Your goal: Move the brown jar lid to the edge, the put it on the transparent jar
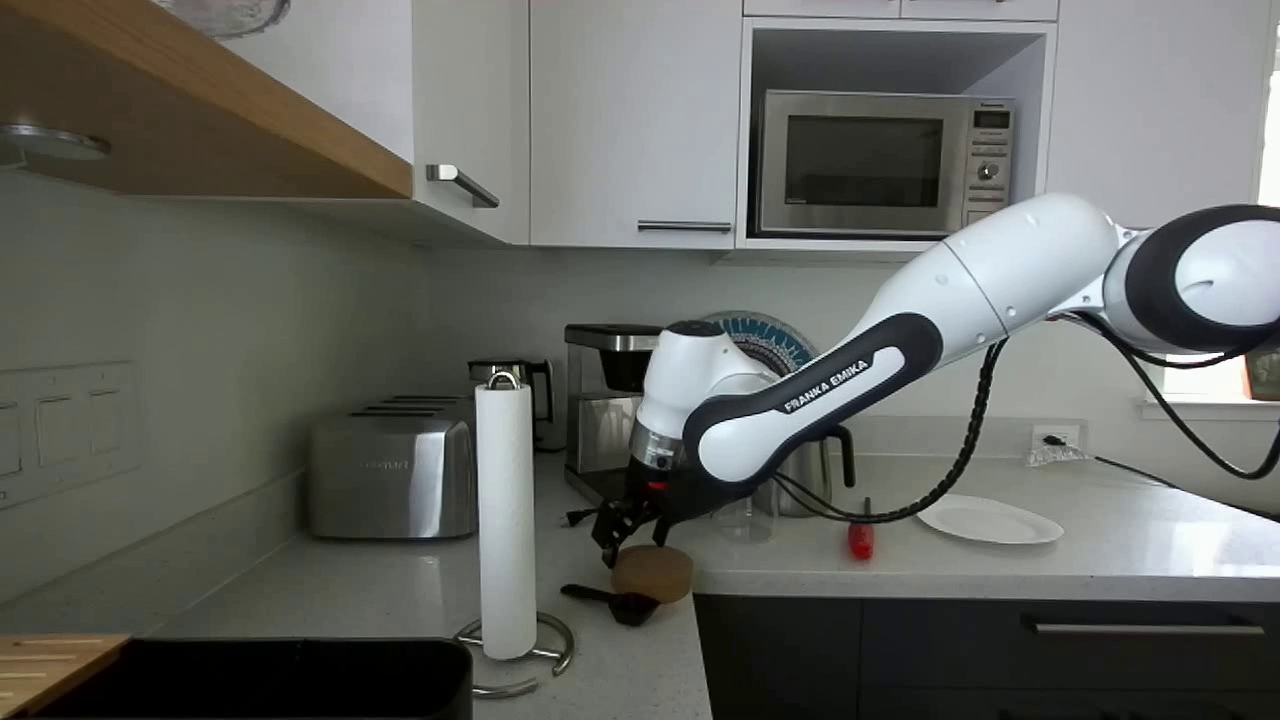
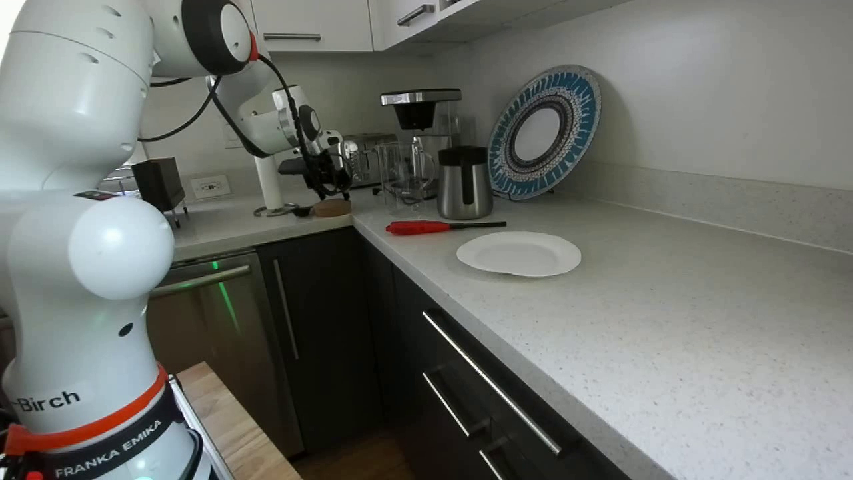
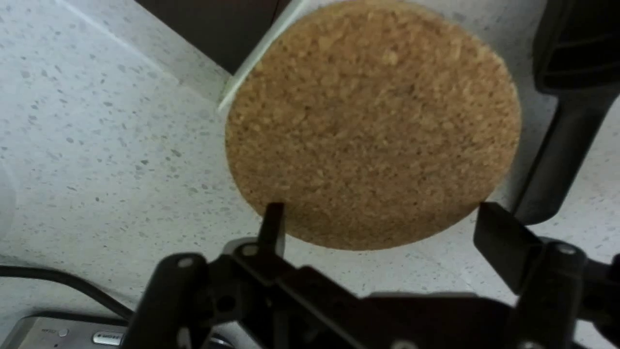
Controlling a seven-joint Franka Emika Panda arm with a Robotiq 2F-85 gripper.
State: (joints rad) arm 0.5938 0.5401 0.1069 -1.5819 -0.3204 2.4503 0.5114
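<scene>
The brown jar lid (image 1: 655, 572) is a round cork disc lying flat on the countertop at its inner corner; it also shows in an exterior view (image 2: 331, 209) and the wrist view (image 3: 373, 126). Its rim reaches the countertop edge (image 3: 264, 53). My gripper (image 1: 636, 550) is open and empty, just above the lid's back side. In the wrist view, the fingertips (image 3: 381, 207) are wide apart over the lid's near rim; I cannot tell whether they touch it. The transparent jar (image 1: 745, 520) stands behind the lid, partly hidden by the arm; clear glass also shows in an exterior view (image 2: 402, 177).
A black scoop (image 3: 559, 155) lies close beside the lid. A paper towel roll (image 1: 507, 520) stands nearby. The steel kettle (image 2: 464, 190), coffee maker (image 1: 605, 420) and toaster (image 1: 395, 470) stand at the back. A red-handled tool (image 2: 420, 227) and white plate (image 2: 520, 253) lie along the counter.
</scene>
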